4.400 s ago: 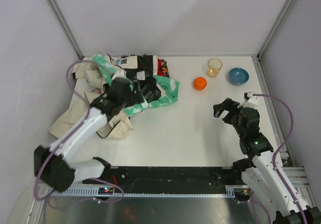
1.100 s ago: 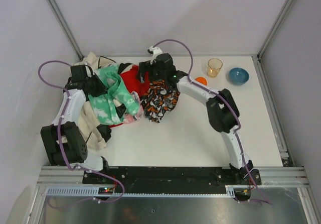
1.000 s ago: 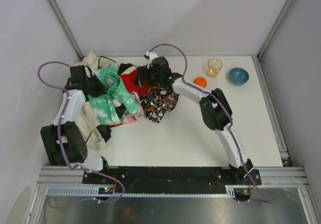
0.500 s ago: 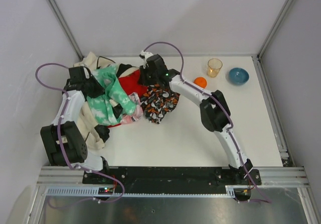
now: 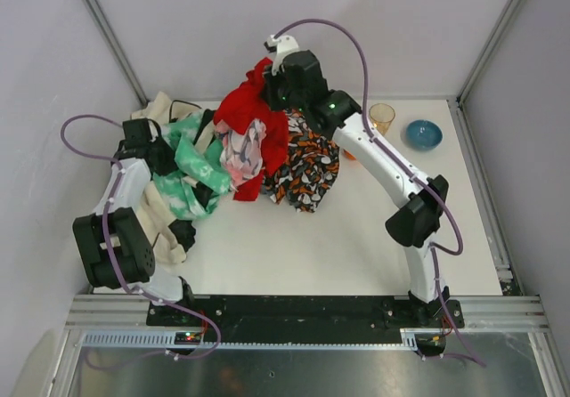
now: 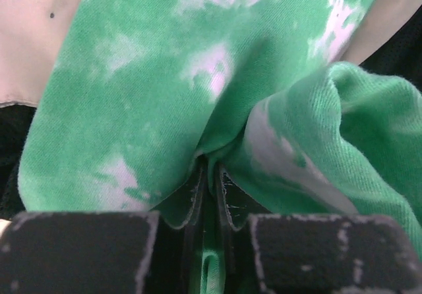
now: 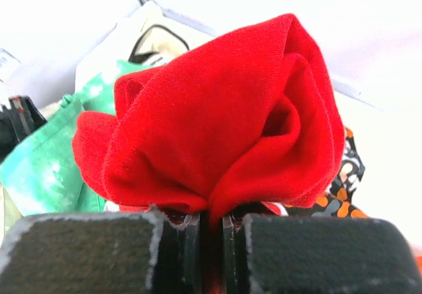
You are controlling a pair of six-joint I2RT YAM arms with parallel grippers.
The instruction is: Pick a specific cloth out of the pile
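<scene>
The right tool (image 7: 210,231) is pinched narrow on a bunched fold of the red cloth (image 7: 217,122), its fingers almost touching with only fabric between them. In the top view this tool is raised over the far middle part of the tabletop (image 5: 356,237). The red cloth hangs from it, draping down and toward the left, above the right edge of the pile (image 5: 191,179). A pink cloth (image 5: 242,148) with a white pattern hangs against the red one on its near left side. A black printed cloth (image 5: 307,167) lies on the tabletop to the right of it. Whether the pink cloth is caught in the red cloth or only draped on it cannot be told, nor whether its lower end touches the tabletop. The left tool (image 6: 210,195) is clamped tight on a fold of green-and-white cloth (image 6: 132,109) at the left side of the pile. The pile lies at the far left of the tabletop, with beige cloth (image 5: 156,214) under the green and spreading toward the near side. A cup (image 5: 381,117) and a blue bowl (image 5: 423,134) stand at the far right, well apart from the cloths.
</scene>
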